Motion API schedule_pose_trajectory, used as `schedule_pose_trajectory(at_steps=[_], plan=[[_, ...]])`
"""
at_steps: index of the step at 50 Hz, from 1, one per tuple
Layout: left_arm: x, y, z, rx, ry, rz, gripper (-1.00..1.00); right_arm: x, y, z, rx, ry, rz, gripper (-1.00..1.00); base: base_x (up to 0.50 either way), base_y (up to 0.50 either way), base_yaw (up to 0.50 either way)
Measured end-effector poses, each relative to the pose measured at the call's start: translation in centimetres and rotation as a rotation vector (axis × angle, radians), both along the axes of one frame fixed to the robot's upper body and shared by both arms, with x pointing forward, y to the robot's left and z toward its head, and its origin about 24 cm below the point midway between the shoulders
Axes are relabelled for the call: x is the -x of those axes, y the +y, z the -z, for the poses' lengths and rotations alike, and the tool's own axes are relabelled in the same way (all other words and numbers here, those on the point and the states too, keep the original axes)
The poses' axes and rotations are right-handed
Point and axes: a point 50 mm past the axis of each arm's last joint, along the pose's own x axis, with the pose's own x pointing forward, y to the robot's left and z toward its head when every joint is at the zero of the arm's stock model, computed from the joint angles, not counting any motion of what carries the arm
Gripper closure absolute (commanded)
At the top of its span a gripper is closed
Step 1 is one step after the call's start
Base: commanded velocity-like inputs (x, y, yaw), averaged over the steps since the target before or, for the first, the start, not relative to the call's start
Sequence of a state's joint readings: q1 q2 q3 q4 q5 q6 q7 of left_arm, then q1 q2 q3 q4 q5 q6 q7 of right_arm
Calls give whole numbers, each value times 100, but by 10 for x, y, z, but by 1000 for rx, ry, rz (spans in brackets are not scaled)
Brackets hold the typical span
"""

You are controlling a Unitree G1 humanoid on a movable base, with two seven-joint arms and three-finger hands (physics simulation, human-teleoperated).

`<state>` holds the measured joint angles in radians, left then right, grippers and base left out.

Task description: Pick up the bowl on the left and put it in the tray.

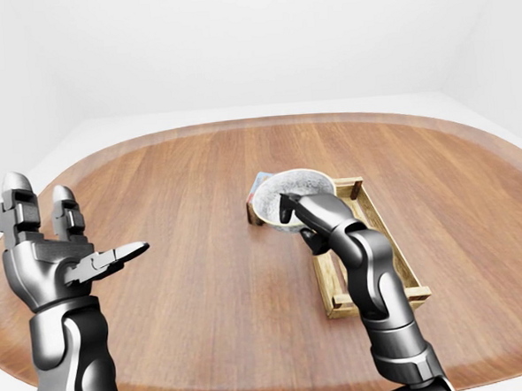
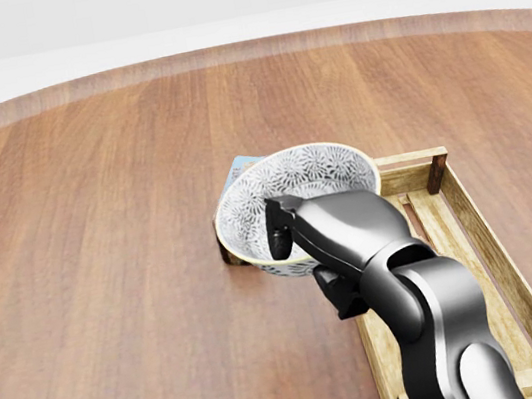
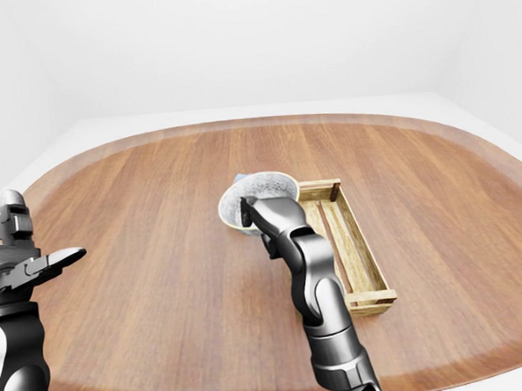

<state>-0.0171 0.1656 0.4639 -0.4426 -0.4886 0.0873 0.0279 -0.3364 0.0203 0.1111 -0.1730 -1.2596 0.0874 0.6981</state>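
A white bowl with a blue-grey pattern (image 2: pixel 308 175) is tilted, its opening facing up and left, just left of the wooden tray (image 2: pixel 480 226). My right hand (image 2: pixel 303 262) is shut on the bowl's near rim, fingers inside and thumb underneath. The bowl overlaps the tray's top-left corner in the head view; whether it touches the tray I cannot tell. My left hand (image 1: pixel 81 226) is raised at the left of the left-eye view, open and holding nothing.
A small blue-and-brown object (image 2: pixel 239 170) is partly hidden behind and under the bowl. The slatted tray lies lengthwise on the round wooden table (image 1: pixel 172 192), to the right of my right forearm. White floor surrounds the table.
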Motion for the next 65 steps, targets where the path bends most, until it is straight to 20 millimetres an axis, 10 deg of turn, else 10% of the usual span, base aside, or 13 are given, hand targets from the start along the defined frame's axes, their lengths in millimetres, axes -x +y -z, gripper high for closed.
schedule_pose_trajectory(at_steps=[48, 65], plan=[[-1, -4, 3, -6, 13, 8, -100, 37, -90, 23, -182, 44, 195, 100, 0, 0, 0], [-1, -5, 3, -8, 15, 10, -100, 18, -95, 13, -253, -69, 217, 100, 0, 0, 0]])
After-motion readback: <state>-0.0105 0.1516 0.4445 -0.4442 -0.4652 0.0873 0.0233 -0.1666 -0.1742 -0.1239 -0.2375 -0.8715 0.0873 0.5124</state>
